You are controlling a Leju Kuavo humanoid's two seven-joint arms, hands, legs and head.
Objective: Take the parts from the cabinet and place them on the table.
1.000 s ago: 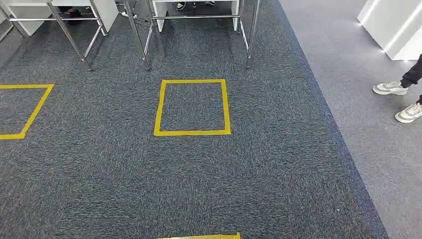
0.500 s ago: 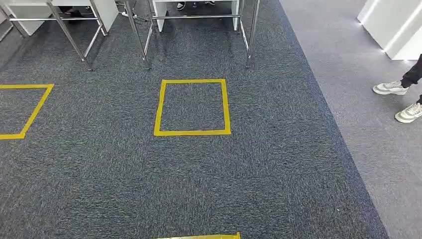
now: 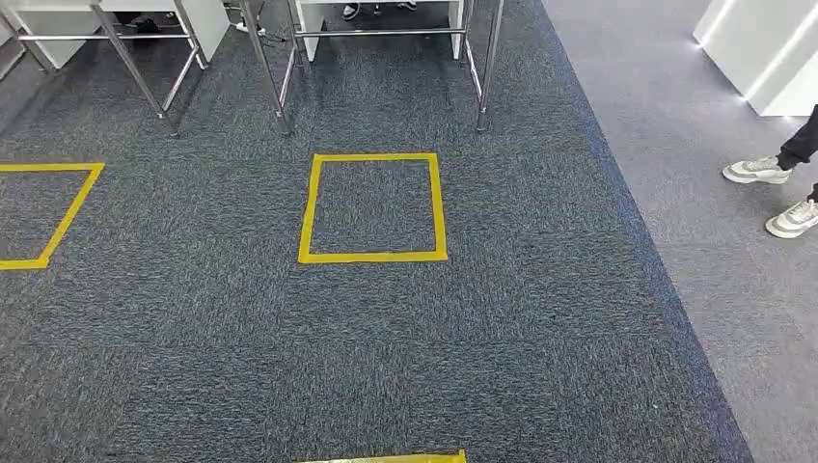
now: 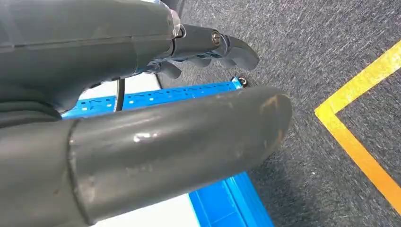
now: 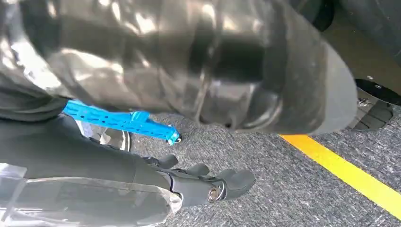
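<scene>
A dark part in shiny clear plastic (image 5: 189,61) fills much of the right wrist view, the thumb of my empty, open right hand (image 5: 208,184), with dark fingers stretched out below it. My left hand (image 4: 208,47) hangs beside me, its thick grey thumb (image 4: 189,137) apart from the dark fingers and nothing between them. The blue frame of the cabinet (image 4: 156,97) lies close behind my left hand, and the same cabinet frame (image 5: 123,120) is seen past my right hand. Metal legs of the table (image 3: 482,68) stand ahead at the far end of the carpet.
Dark blue carpet stretches ahead with a yellow taped square (image 3: 372,207) in the middle and another taped square (image 3: 43,212) at the left. A person's pale shoes (image 3: 772,193) stand on the grey floor at the right. A white unit (image 3: 762,53) stands at the far right.
</scene>
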